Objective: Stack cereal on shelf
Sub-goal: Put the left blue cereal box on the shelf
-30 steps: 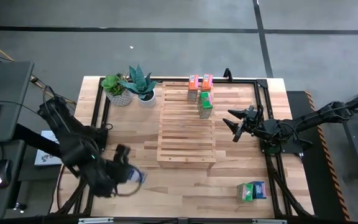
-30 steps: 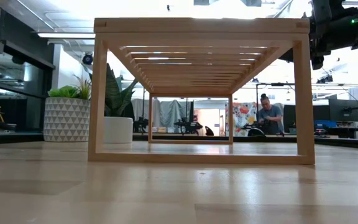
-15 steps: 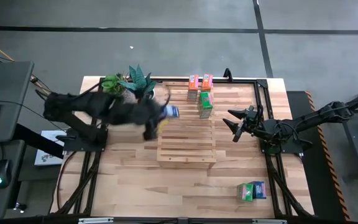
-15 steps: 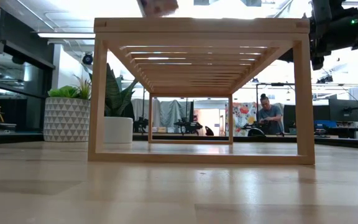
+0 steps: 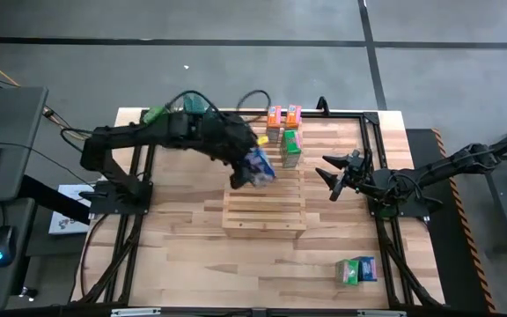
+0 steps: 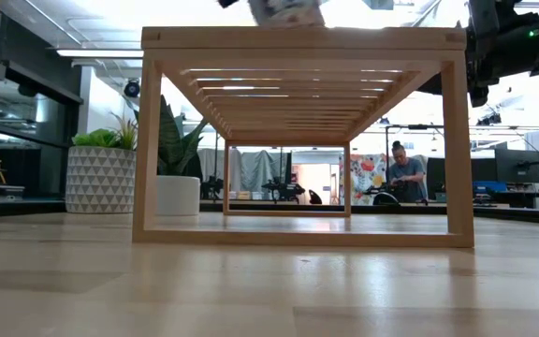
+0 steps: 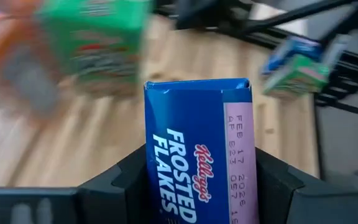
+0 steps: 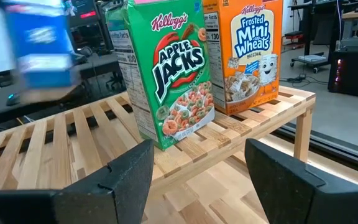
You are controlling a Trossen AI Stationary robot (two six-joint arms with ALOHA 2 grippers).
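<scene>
Three cereal boxes (image 5: 284, 132) stand at the shelf's (image 5: 264, 207) upper end. My left hand (image 5: 252, 167) clenches a blue Frosted Flakes box (image 7: 197, 155) over the slats, centre frame; swinging in, I could topple them. Right hand (image 5: 333, 179) waits released.

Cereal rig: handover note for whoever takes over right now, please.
Left gripper: shut on the blue Frosted Flakes box, carried above the shelf, not set down.
Right gripper: open, empty, waiting beside the shelf's right edge.
Done: green Apple Jacks box and two orange boxes stand upright at the shelf's far end; one reads Frosted Mini Wheats.
Left: place the blue box, then shelve the two boxes on the table near the front right corner.
</scene>
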